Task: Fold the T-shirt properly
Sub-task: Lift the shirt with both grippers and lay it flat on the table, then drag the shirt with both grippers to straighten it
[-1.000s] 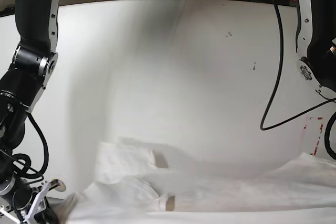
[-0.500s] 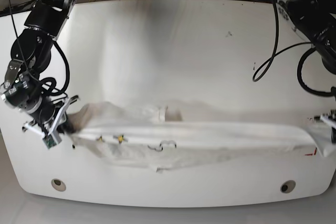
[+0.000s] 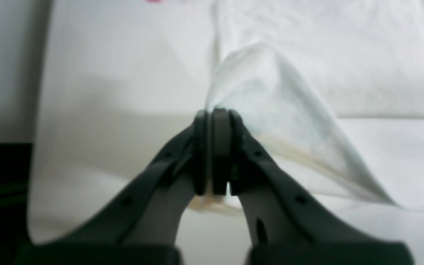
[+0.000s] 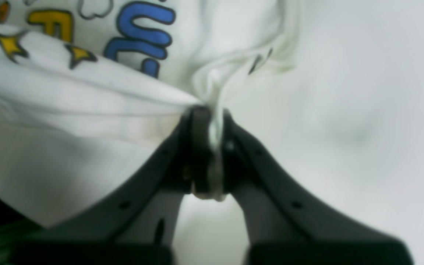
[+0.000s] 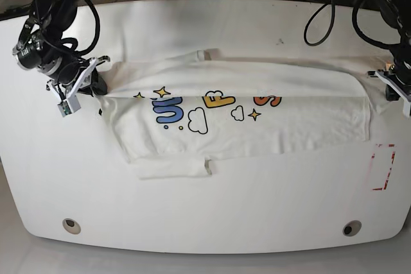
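The white T-shirt (image 5: 257,134) lies stretched sideways across the middle of the table, its blue, yellow and orange letters, clouds and stars facing up. Its far edge is folded over in a long band. My right gripper (image 5: 96,86), on the left of the base view, is shut on the shirt's left end; the right wrist view shows the gripper (image 4: 208,110) pinching bunched fabric (image 4: 68,92) beside the blue letters. My left gripper (image 5: 374,76), on the right of the base view, is shut on the shirt's right end. The left wrist view shows the gripper (image 3: 215,114) clamping a raised peak of cloth (image 3: 271,92).
The white table (image 5: 205,222) has two round holes near its front edge (image 5: 71,225) (image 5: 350,228). A red tape rectangle (image 5: 383,166) marks the surface at the right. Black cables (image 5: 321,11) hang at the back right.
Both grippers have carried the shirt from the table's front edge toward the middle and back. It now lies spread with the print showing, where before it was a bunched strip.
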`<state>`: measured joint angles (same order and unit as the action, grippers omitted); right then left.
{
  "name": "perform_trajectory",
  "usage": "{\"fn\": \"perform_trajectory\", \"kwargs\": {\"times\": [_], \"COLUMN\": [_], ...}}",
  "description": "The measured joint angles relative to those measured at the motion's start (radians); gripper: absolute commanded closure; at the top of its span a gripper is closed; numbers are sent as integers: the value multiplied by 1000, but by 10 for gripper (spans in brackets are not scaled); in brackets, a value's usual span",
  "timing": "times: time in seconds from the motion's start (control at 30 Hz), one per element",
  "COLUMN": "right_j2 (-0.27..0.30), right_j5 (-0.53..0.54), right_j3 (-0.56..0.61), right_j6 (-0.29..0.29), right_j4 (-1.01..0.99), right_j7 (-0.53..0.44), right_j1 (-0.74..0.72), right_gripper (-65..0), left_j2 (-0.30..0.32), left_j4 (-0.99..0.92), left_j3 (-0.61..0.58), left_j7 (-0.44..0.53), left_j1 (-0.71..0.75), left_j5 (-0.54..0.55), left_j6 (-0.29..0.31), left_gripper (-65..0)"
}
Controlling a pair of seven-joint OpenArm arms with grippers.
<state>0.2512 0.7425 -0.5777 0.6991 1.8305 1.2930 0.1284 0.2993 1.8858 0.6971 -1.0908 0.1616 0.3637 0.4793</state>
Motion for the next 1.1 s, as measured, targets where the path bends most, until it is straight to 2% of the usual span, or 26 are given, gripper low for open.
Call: {"fn": "perform_trajectory", "kwargs": {"times": [0.1, 0.3, 0.6, 0.83, 1.03, 1.1], "right_j2": [-8, -15, -13, 4, 18, 18], "right_j5": [53, 155, 178, 169, 146, 130], "right_j3": [-8, -4, 0, 2, 1, 1], "right_j6": [-1, 0, 0, -2, -3, -3], "right_j4": [-22, -65, -112, -245, -348, -349], "right_j7": [2, 1, -2, 3, -5, -7], "right_j1": [37, 76, 59, -36, -176, -183], "right_gripper": [0, 0, -6, -222, -476, -518], "left_j2": [1, 1, 9, 7, 6, 6], "left_j4": [0, -1, -1, -2, -2, -2], "left_j3": [2, 2, 9, 5, 2, 1], "left_j7": [47, 61, 68, 67, 68, 68], "left_j1": [52, 82, 82, 83, 76, 74], "left_j5": [-5, -7, -7, -8, -7, -8], "left_j6": [-3, -5, -5, -5, -5, -5], "left_gripper": [0, 0, 0, 0, 0, 0]}}
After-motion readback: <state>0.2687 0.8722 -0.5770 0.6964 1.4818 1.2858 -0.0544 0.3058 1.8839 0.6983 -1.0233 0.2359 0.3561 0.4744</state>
